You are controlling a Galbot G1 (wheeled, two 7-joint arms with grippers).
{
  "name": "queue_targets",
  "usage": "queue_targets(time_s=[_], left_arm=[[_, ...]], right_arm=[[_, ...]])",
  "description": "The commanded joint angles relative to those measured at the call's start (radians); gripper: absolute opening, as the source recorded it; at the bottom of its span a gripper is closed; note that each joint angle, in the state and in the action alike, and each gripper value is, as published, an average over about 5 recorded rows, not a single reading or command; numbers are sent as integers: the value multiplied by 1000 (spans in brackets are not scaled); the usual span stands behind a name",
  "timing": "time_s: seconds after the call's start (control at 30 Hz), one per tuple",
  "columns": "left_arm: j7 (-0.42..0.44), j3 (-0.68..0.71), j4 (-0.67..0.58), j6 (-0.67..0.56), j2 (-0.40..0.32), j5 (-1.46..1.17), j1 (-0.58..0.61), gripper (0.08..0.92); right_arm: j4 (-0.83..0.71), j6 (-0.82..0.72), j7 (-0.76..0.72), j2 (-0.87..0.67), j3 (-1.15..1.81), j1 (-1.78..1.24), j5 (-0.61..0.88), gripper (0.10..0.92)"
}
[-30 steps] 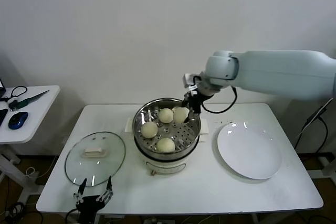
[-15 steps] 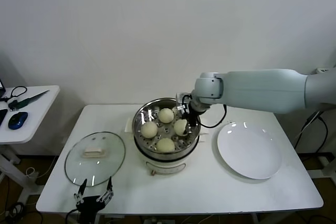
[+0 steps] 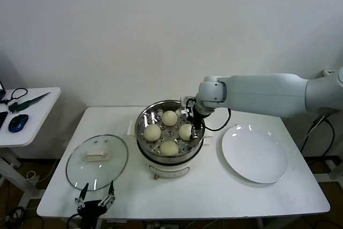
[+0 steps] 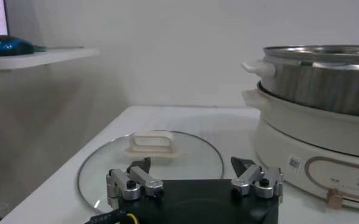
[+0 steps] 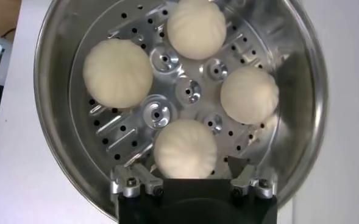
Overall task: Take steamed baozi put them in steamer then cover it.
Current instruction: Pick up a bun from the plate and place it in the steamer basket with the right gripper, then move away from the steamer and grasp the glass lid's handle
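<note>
Right gripper [image 3: 193, 122] hangs over the steamer [image 3: 143, 135], jaws spread, holding nothing; all four steamed baozi [image 5: 185, 148] sit inside. Loading looks finished. Next up: the glass lid [image 3: 97, 161], probably for the parked, open left gripper [image 3: 97, 201].

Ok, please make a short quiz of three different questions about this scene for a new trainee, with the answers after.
1. How many baozi lie in the steamer?
2. True or false: the glass lid already covers the steamer.
3. Which gripper is at the steamer? A) left gripper B) right gripper C) neither

Key
1. Four, all on the perforated floor; the white plate is bare.
2. False. The lid lies flat on the table, on the robot's left of the steamer.
3. B. The right gripper stands open over the bun nearest to it, holding nothing. The left gripper waits open by the lid.
</note>
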Motion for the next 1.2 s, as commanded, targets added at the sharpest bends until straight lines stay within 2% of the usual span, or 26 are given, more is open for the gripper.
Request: queue_targets(time_s=[0.03, 0.1, 0.17, 0.27, 0.33, 0.5, 0.63, 0.7, 0.8, 0.9, 1.03, 1.2], left_arm=[[1, 1, 0, 5, -1, -5, 1, 823], [-3, -1, -1, 8, -1, -3, 0, 823], [-17, -4, -5, 30, 1, 0, -4, 823], [-40, -9, -17, 80, 9, 4, -11, 823], [-45, -12, -27, 98, 16, 10, -15, 823], [-24, -17, -44, 135, 46, 19, -26, 823], [21, -24, -54, 117, 61, 38, -26, 823], [21, -24, -58, 104, 63, 47, -33, 823], [19, -24, -59, 104, 61, 53, -57, 823], [21, -23, -53, 96, 63, 54, -80, 823], [22, -23, -39, 69, 80, 50, -101, 823], [21, -27, -20, 34, 107, 104, -115, 823]], right_arm=[[5, 85, -95, -90, 81, 96, 39, 820], [19, 82, -100, -150, 134, 117, 69, 822], [51, 31, -30, -229, 230, 96, 112, 823], [115, -73, 205, -371, 497, -67, 160, 823], [138, -88, 348, -450, 688, -219, 144, 823], [194, -28, 526, -623, 1166, -655, 76, 823], [242, 96, 549, -735, 1481, -1034, -4, 823], [268, 157, 546, -759, 1733, -1318, -40, 823], [305, 220, 532, -725, 2137, -1747, -79, 823], [328, 296, 517, -629, 2379, -2042, -102, 823], [321, 474, 514, -451, 2519, -2270, -148, 823], [280, 670, 496, -262, 2535, -2365, -207, 823]])
